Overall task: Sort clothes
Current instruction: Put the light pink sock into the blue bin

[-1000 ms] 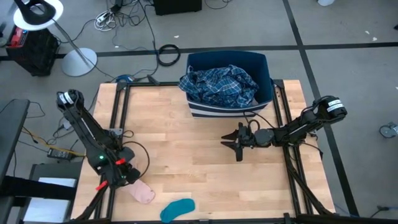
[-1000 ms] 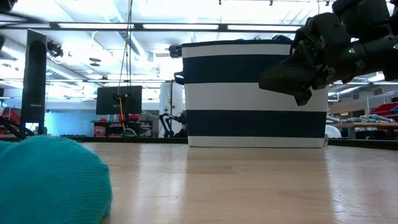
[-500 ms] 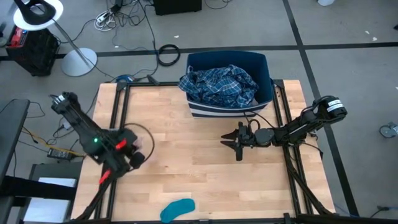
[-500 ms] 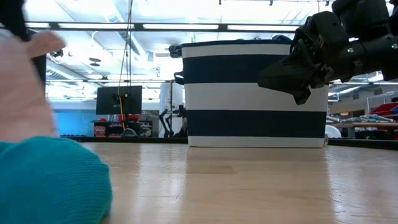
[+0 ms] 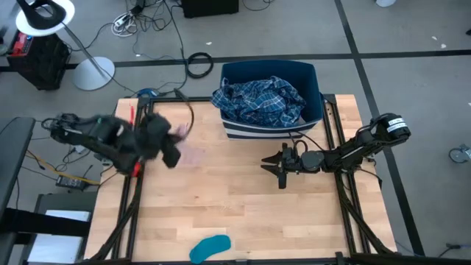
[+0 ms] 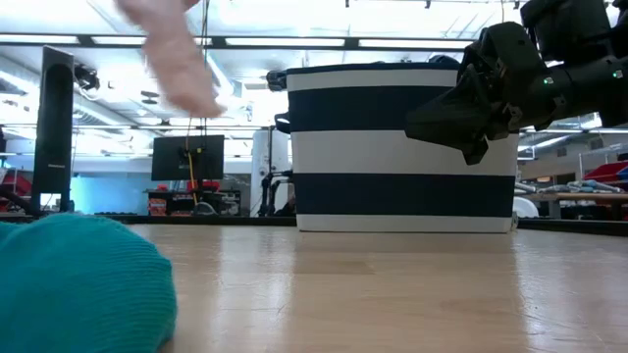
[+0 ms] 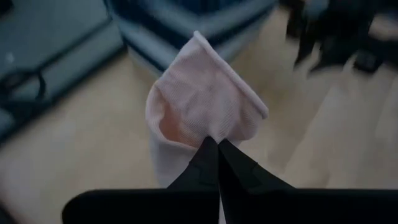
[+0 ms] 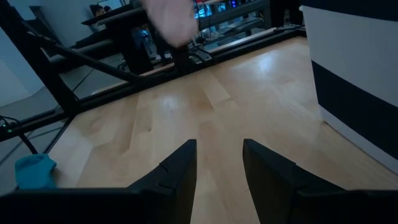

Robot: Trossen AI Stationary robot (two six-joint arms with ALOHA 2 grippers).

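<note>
While pinched on the pink sock (image 7: 202, 106), left fingers (image 7: 217, 163) aloft; right fingers (image 8: 267, 171) parted, empty.

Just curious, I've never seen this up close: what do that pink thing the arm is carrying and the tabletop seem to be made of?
Pink sock: looks like soft knitted fabric, with fine ribbed weave and a folded cuff. Tabletop: seems pale wood planks, smooth and slightly glossy, with visible grain.

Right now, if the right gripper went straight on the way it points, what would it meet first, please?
The right gripper is open, empty, and points across bare table toward the left side. The way looks free at first; farther along, the left gripper carrying the pink sock may cross that line, though depth is unclear.
</note>
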